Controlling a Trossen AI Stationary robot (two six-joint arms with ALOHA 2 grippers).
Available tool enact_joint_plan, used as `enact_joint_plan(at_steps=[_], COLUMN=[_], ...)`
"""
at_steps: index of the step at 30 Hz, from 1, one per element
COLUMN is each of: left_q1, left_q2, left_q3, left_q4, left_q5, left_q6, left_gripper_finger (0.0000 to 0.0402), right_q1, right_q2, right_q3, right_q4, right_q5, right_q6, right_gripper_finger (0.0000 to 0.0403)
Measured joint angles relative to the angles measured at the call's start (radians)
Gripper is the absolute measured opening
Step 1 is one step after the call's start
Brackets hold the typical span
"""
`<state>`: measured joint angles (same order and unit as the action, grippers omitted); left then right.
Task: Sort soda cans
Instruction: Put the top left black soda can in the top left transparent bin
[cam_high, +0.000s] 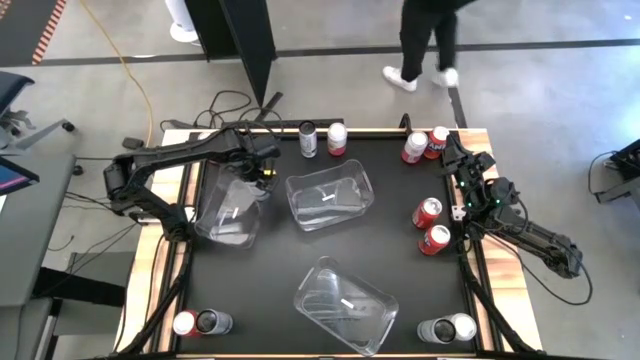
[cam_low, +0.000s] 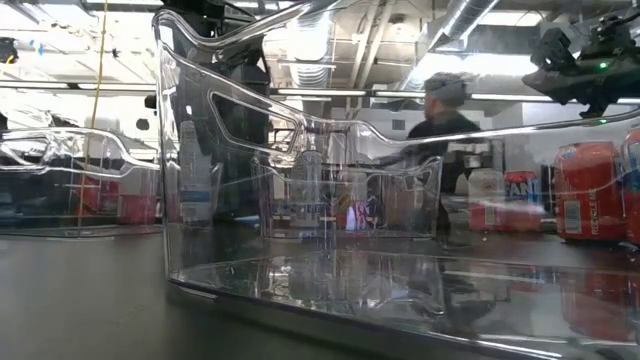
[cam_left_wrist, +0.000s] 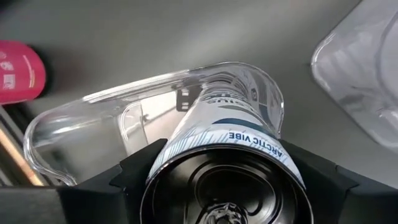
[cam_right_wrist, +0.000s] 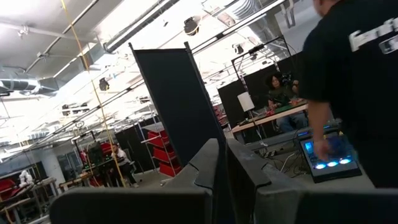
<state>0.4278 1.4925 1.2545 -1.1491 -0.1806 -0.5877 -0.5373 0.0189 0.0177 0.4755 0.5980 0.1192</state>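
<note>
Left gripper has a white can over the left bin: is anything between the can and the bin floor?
Nothing visible. The left gripper holds the white can between its fingers, pointing into the open left bin, which looks empty below it. The right gripper waits shut at the table's right side.

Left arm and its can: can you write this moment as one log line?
left gripper: holding white-and-blue can over left clear bin | right gripper: shut, empty, waiting at right edge | step: placing
</note>
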Motion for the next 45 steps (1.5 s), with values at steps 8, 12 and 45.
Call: enact_joint_plan(at_steps=[8,12,45], left_q1=[0.000,0.000,0.000], left_q2=[0.000,0.000,-0.002], left_q3=[0.000,0.000,0.002], left_q4=[0.008,0.016,0.052], left_q5=[0.000,0.000,-0.029], left_q6=[0.004,0.003,0.008], left_gripper_finger=[0.0278,0.0279,0.0321], right_q1=[0.000,0.000,0.000], right_q2=[0.000,0.000,0.000], right_q3=[0.000,0.000,0.000], right_q4=[0.000,0.000,0.000], right_q5=[0.000,0.000,0.000], right_q6=[0.000,0.000,0.001], right_gripper_finger=[0.0050,0.0050,0.0050])
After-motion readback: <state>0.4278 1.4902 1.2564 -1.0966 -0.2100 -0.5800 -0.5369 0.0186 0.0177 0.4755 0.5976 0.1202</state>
